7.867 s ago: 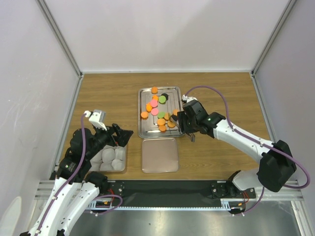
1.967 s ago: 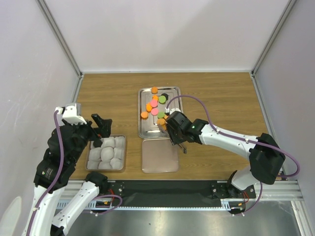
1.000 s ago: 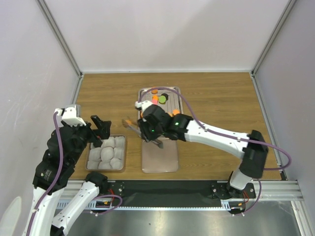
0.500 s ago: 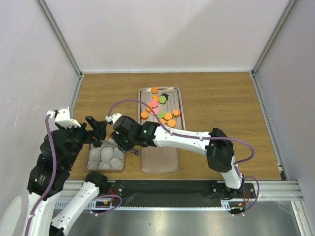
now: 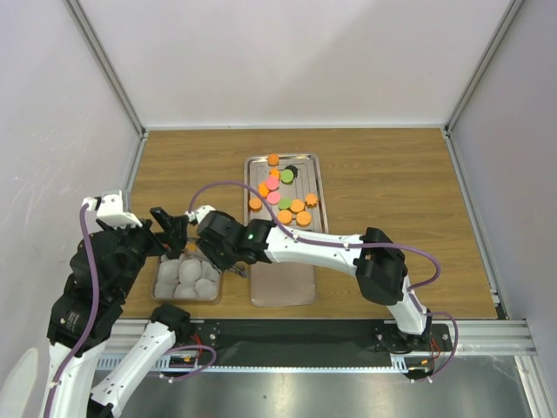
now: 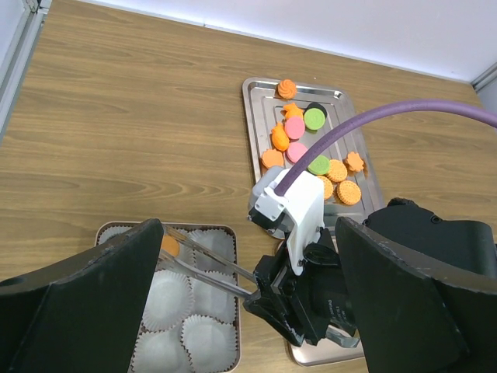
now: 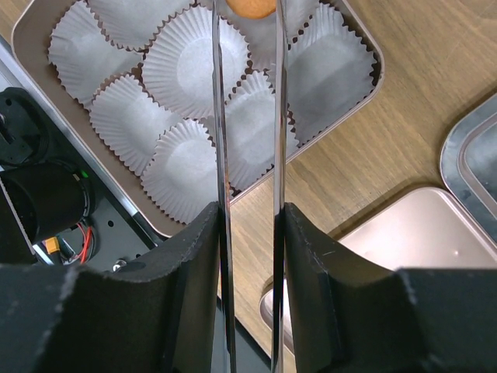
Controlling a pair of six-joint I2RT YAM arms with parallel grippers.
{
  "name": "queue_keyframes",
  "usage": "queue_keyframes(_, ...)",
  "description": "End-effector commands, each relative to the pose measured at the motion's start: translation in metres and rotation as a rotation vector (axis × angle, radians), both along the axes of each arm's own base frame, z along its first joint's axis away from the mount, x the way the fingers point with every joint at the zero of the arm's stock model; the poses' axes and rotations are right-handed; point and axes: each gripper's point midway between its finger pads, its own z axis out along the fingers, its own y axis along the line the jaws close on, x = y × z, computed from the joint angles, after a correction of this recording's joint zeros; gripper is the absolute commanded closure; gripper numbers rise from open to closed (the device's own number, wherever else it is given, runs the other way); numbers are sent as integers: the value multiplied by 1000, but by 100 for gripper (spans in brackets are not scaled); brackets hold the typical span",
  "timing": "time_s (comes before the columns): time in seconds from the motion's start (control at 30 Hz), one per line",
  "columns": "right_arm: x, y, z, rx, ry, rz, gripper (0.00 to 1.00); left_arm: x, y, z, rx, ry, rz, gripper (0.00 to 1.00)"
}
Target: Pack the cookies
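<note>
Our right tool [image 7: 248,233] is clamped on the tongs [image 7: 220,116]. Their tips appear to pinch one orange cookie [image 7: 250,6] at twelve o'clock over the cup box [image 7: 371,54], probably to drop it in. The other cookies [image 5: 283,196] lie in the steel tray [image 5: 317,174], two o'clock from the box. Our left tool [image 5: 171,228] hangs wide apart, empty.

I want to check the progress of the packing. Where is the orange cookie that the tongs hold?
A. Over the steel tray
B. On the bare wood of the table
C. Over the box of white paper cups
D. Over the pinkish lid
C: in the right wrist view the tongs, clamped in the right gripper, hold the orange cookie above the paper cups in the box.
</note>
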Motion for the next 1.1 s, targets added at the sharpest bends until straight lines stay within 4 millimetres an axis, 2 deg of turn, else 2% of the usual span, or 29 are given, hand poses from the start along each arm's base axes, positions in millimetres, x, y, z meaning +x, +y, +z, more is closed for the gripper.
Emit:
queue_keyframes(0.0,9,9,24,44,-61,-21,66,-3,2,15,-3,-43,1,0)
queue_keyframes(1.07,11,6,43,63,-109,-35,50,-3,2,15,-2,-45,0,0)
